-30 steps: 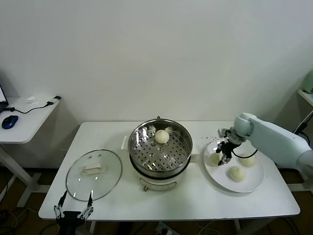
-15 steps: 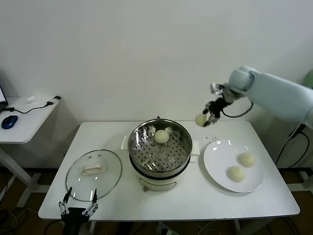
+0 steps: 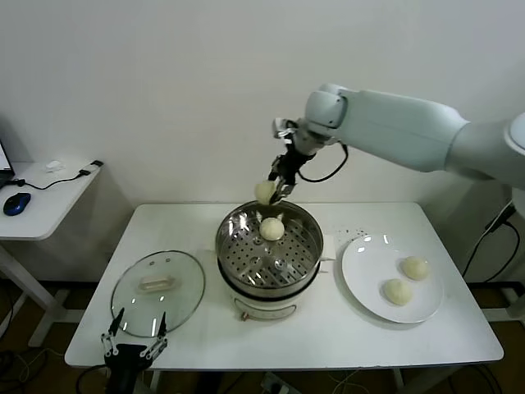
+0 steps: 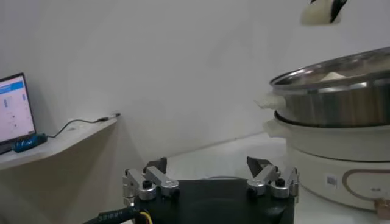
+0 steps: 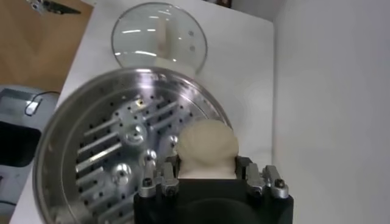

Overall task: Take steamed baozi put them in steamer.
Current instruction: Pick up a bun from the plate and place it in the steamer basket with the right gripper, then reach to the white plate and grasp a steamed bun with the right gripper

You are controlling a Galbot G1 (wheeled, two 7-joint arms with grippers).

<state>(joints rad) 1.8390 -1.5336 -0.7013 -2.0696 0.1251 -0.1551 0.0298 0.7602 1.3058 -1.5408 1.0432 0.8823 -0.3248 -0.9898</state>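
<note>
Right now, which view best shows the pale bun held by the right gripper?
The right wrist view: the pale round bun fills the right gripper, above the steel steamer. Head view shows it small; left wrist view, only a corner glimpse.

- The place looks like a robot test room or lab set up as a mock kitchen, not a real home kitchen.
- A plain white wall (image 3: pixel 164 98) stands bare behind a white folding table (image 3: pixel 344 328).
- On the table sit an electric steamer (image 3: pixel 269 254), its glass lid (image 3: pixel 157 292) and a white plate (image 3: pixel 369 283).
- On the far left a side desk (image 3: pixel 41 197) carries a computer mouse (image 3: pixel 15 203) and a cable (image 3: pixel 70 177); a lit laptop screen (image 4: pixel 14 112) stands there too.
</note>
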